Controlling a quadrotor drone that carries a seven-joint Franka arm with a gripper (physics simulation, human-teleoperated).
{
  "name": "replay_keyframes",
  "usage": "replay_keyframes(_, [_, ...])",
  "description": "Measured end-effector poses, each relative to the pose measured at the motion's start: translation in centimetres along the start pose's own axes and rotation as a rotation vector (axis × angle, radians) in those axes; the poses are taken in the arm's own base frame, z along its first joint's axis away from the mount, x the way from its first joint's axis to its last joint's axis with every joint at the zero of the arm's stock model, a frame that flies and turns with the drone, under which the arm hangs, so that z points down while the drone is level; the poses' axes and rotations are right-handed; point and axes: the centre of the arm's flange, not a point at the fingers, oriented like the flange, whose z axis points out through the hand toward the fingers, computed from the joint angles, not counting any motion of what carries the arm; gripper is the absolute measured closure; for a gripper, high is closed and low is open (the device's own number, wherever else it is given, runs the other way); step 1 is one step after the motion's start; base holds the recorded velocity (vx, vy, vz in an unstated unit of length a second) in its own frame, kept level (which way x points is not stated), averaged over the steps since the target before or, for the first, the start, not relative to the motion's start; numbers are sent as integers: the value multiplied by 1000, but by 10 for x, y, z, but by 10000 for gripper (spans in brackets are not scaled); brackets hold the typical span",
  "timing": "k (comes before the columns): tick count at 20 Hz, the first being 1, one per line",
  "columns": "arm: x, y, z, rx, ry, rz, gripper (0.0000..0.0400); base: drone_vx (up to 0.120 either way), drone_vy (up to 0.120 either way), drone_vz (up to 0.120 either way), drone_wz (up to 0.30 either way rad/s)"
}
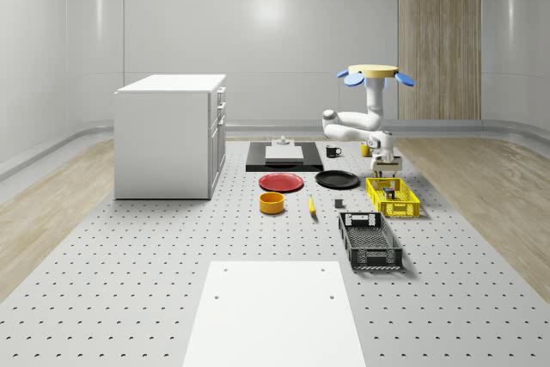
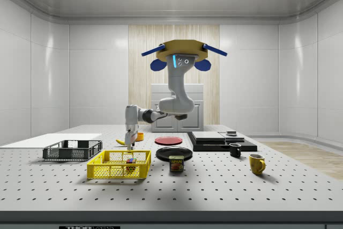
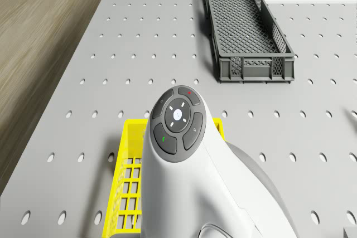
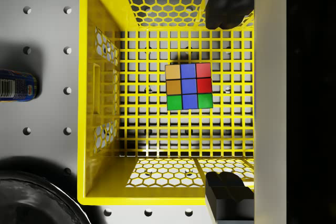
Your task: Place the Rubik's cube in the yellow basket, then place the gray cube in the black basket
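— Yellow plastic lattice is seen from the wrist: the open-topped yellow mesh basket [image 4: 105, 98], with honeycomb-cut end walls and a square-grid floor. What is lying in it?

— The Rubik's cube [image 4: 189, 86] is resting on the grid floor, touched by nothing; nine tiles are counted on its upper face, in orange, blue, red and green. The two dark fingertips [image 4: 227, 6] of the gripper [image 4: 227, 100] are spread wide above the basket, one near each end wall, with the cube free between them.

— And where is the drone placed?

— The drone [image 2: 181, 53], a flat tan body with blue rotor blades, is seen hovering above the perforated grey table [image 1: 129, 281], behind the yellow basket in the side view. Its glossy white jointed arm [image 2: 174, 103] is bent down towards the basket.

— How many baskets are counted?

— Two. The long black mesh basket [image 1: 371, 242] is set near the yellow one, closer to the whole-scene camera.

— What else is laid out?

— One red round plate [image 1: 281, 181], one black round plate [image 1: 337, 180], one orange bowl [image 1: 271, 203], a black mug [image 2: 235, 150] and a yellow mug [image 2: 256, 163], a labelled tin [image 2: 176, 163] and a white cabinet with drawers [image 1: 172, 135].

— Anything hard to make out?

— The gray cube cannot be identified with certainty. In the drone view, much of the yellow basket is covered by the arm.
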Motion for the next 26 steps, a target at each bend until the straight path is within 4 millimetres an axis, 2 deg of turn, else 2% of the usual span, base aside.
replay_keyframes(26, [0,0,-1,0,0,0,0,0,-120,0,0])
